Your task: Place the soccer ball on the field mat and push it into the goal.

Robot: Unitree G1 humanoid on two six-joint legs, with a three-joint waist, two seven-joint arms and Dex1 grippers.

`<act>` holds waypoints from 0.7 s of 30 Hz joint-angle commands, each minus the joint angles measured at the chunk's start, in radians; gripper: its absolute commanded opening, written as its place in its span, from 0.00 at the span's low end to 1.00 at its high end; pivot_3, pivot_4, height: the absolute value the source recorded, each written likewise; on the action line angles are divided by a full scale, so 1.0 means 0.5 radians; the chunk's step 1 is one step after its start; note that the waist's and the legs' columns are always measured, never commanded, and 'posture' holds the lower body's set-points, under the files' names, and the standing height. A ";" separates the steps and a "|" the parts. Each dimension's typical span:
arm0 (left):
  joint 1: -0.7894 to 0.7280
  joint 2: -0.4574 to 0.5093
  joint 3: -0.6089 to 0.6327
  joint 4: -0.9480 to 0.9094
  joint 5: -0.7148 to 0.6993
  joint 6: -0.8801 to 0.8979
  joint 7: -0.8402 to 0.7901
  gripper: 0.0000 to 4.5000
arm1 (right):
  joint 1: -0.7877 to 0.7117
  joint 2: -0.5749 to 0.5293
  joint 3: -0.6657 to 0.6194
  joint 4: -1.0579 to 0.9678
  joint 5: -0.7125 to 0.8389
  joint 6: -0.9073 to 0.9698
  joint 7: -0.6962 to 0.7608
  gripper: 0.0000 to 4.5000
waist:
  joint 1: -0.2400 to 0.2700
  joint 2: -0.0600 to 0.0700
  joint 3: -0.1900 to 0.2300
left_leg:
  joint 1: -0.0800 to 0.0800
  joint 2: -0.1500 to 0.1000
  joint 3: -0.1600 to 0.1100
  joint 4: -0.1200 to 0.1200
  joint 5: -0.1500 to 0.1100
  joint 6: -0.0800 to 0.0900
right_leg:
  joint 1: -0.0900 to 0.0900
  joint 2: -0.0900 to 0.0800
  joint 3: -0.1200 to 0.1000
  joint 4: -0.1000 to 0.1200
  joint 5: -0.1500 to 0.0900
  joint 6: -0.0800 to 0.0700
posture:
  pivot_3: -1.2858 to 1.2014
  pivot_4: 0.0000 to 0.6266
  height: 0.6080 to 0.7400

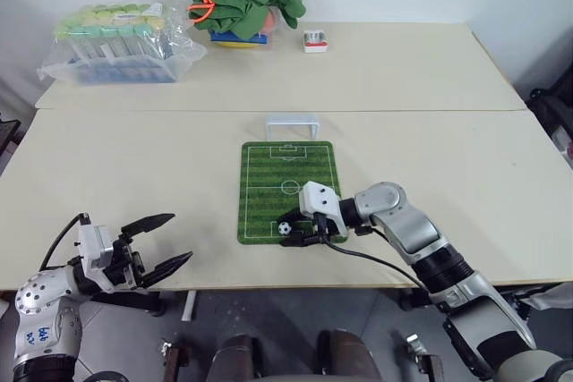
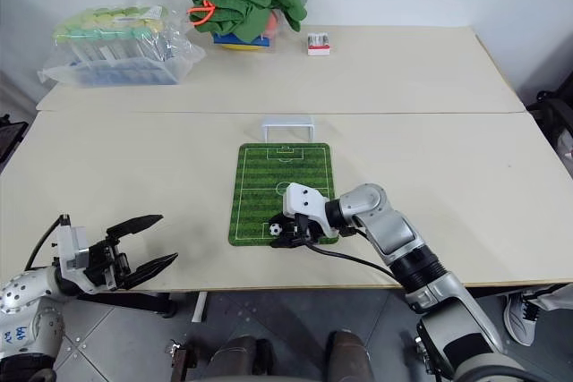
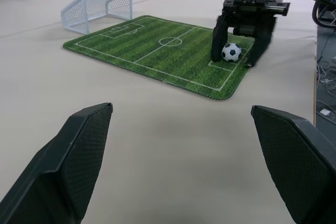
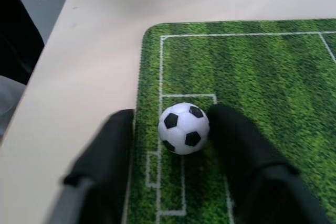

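The soccer ball (image 1: pixel 285 229) lies on the field mat's (image 1: pixel 288 176) near end, and the goal (image 1: pixel 292 124) stands just behind the far end.

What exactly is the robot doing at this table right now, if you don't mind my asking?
It is playing tabletop soccer. The right gripper has its fingers apart around the soccer ball, which sits on the near end of the field mat; one finger looks to be touching it. The goal stands at the mat's far edge, so the push has not happened yet. The left gripper hangs open over the table, off to the side.
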 commanded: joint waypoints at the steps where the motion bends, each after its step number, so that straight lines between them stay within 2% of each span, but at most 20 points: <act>1: 0.012 0.012 0.054 -0.047 -0.053 0.006 0.008 1.00 | -0.028 0.001 -0.049 -0.015 0.001 -0.026 0.000 0.86 | 0.000 0.000 0.000 | 0.000 0.000 0.000 0.000 0.000 0.000 | 0.000 0.000 0.000 0.000 0.000 0.000 | 0.52 0.24 1.00; 10: -0.057 0.015 0.028 -0.028 -0.055 0.030 0.009 1.00 | -0.093 -0.011 -0.120 -0.235 0.067 0.060 -0.016 0.86 | 0.001 0.000 0.000 | 0.000 0.000 0.000 0.000 0.000 0.000 | 0.000 0.000 0.000 0.000 0.000 0.000 | 0.52 0.24 1.00; 13: -0.068 0.014 0.027 -0.021 -0.057 0.035 -0.001 1.00 | -0.105 -0.016 -0.167 -0.426 0.138 0.233 -0.050 0.86 | 0.001 0.000 0.000 | 0.000 0.001 0.000 0.000 0.000 0.000 | 0.000 0.000 -0.001 0.000 0.000 0.000 | 0.52 0.24 1.00; 16: -0.074 0.013 0.024 -0.017 -0.058 0.040 -0.010 1.00 | -0.009 -0.064 -0.172 -0.653 0.198 0.358 -0.051 0.72 | 0.003 0.000 0.000 | -0.001 0.001 -0.001 0.000 0.000 0.000 | 0.000 0.000 -0.001 0.000 0.000 0.000 | 0.52 0.24 1.00; 21: -0.089 0.012 0.018 -0.016 -0.064 0.055 -0.022 1.00 | 0.147 -0.129 -0.106 -0.812 0.178 0.428 -0.066 0.34 | 0.007 0.000 0.000 | -0.001 -0.001 -0.001 0.000 0.000 0.000 | 0.000 0.000 -0.001 -0.001 0.000 0.000 | 0.52 0.24 1.00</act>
